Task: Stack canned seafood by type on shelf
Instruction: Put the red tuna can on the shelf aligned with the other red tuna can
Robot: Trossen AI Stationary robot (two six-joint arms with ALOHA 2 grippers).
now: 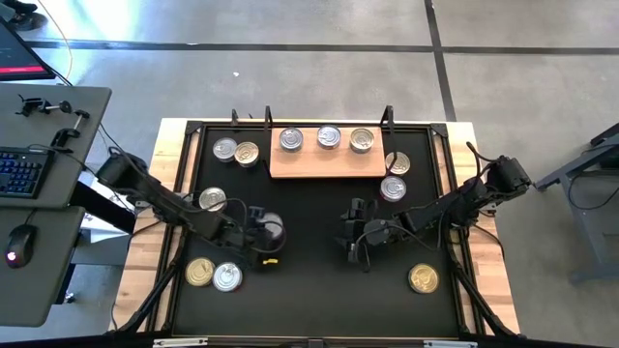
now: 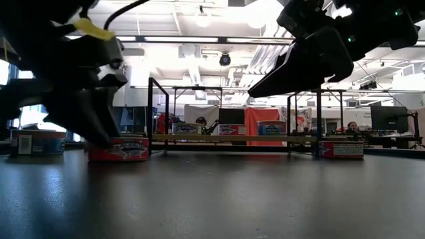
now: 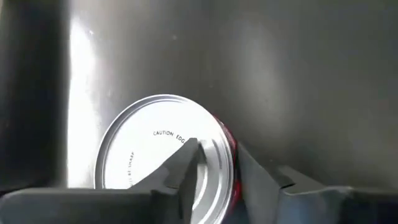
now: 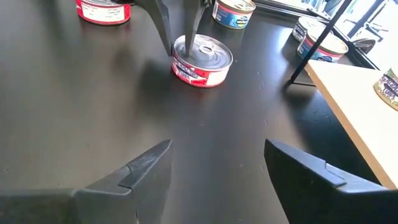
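With a red label like that of the middle one of the three tins (image 1: 329, 137) on the shelf (image 1: 327, 162), the silver-lidded can (image 1: 272, 228) sat left of centre on the black surface (image 1: 309, 290), straddled at its rim by the left pincer (image 1: 263, 232), fingers apart; the right pincer (image 1: 354, 238) hovered empty, spread wide, nearby.

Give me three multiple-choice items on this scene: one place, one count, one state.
1. Where does the red-labelled can at the left gripper stand?
A) on the shelf
B) on the black mat
C) on another can

2. How many cans are on the shelf?
A) three
B) one
C) five

3. How are the right gripper jaws?
A) shut on a can
B) shut, empty
C) open, empty

Key: 1 B, the can sits on the black mat, short of the shelf. 2 A, the high view shows three lids in a row. 3 C, the right wrist view shows a wide gap with only mat between them.
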